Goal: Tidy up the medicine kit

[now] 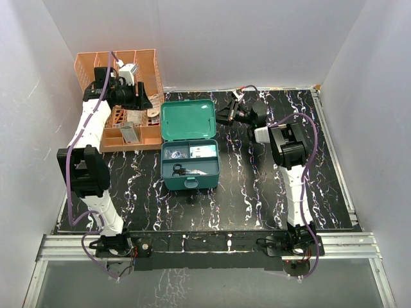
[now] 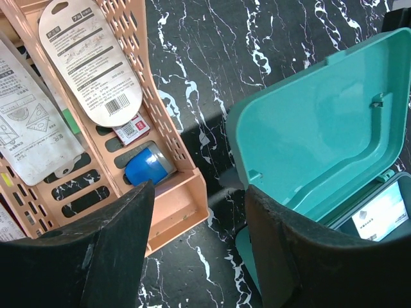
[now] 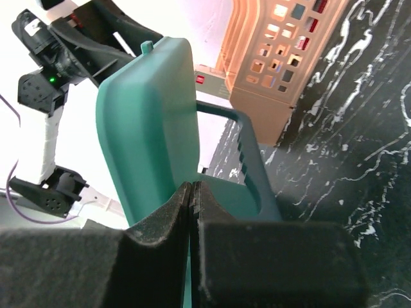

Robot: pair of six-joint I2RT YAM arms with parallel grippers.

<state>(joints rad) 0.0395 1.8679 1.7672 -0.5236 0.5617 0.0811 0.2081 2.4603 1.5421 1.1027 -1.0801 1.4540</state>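
Black marbled table (image 1: 257,192), white walls (image 1: 257,38). Orange rack (image 1: 87,64) stands far left beside the open medicine kit (image 1: 187,120). Left gripper (image 2: 199,192) stands apart; right gripper (image 3: 192,189) is closed together, empty.

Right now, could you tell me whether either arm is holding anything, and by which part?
Nothing is held: the left fingers stand open over the orange rack; the right fingers are shut on nothing.
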